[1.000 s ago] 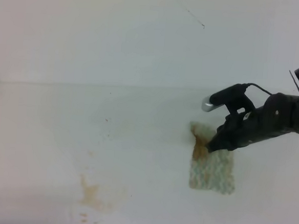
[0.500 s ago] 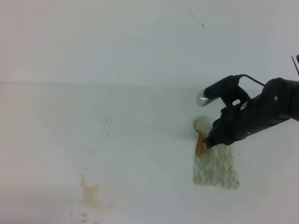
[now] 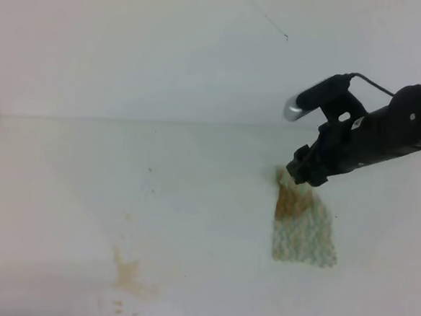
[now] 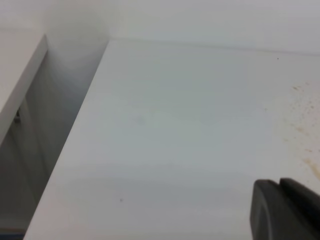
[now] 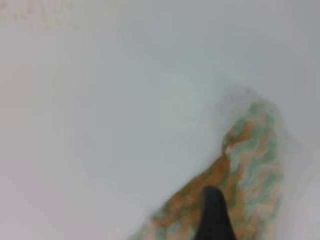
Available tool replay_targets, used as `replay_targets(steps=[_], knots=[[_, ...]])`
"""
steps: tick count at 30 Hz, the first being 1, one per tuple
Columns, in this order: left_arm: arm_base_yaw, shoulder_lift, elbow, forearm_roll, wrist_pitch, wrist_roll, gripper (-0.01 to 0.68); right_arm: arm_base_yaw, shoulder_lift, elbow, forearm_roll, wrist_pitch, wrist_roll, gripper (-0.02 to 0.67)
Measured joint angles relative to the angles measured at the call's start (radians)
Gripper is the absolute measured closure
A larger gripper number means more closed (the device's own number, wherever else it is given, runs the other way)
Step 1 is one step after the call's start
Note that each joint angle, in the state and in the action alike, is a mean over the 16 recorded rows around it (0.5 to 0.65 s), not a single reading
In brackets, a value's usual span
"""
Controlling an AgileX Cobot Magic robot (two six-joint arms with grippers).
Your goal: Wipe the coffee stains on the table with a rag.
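Observation:
My right gripper (image 3: 300, 171) is empty above the rag (image 3: 304, 230), a pale green-white nubby cloth with a brown patch near the top. The rag lies free of the gripper on the white table (image 3: 193, 200). In the right wrist view one dark fingertip (image 5: 215, 215) is above the brown-stained rag (image 5: 250, 155). The glossy coffee blob is not in view; only a faint tan smear (image 3: 128, 277) shows at the front left. In the left wrist view my left gripper (image 4: 287, 210) shows as dark fingers pressed together above the table (image 4: 165, 130).
The table's back edge meets a white wall (image 3: 167, 54). In the left wrist view the table's left edge (image 4: 75, 135) drops into a gap beside another white surface. Small brown specks (image 4: 302, 117) dot the table at the right.
My right gripper has risen off the rag. The rag has stayed on the table below it, and more of the brown patch shows.

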Motion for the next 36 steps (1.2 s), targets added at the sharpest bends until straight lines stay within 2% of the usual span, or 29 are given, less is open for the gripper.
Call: replay_targets(steps=[4, 12, 17, 21, 30, 36], knots=[[0.0, 0.0, 0.0, 0.0, 0.0, 0.0, 0.674, 0.0, -0.077, 0.0, 0.001, 0.021, 0.0, 0.285], [0.0, -0.005, 0.005, 0.0, -0.002, 0.0, 0.674, 0.0, -0.296, 0.018, 0.003, 0.074, 0.014, 0.498], [0.0, -0.005, 0.005, 0.0, -0.002, 0.0, 0.674, 0.0, -0.497, 0.106, 0.004, 0.032, 0.062, 0.61], [0.0, -0.002, 0.0, 0.0, 0.0, 0.0, 0.675, 0.0, -0.691, 0.246, 0.005, -0.03, 0.117, 0.636], [0.0, 0.007, -0.009, 0.0, 0.004, 0.0, 0.675, 0.0, -1.137, 0.639, 0.009, -0.224, 0.227, 0.643], [0.0, 0.007, -0.009, 0.0, 0.004, 0.0, 0.675, 0.0, -1.304, 0.783, 0.009, -0.297, 0.244, 0.644]])
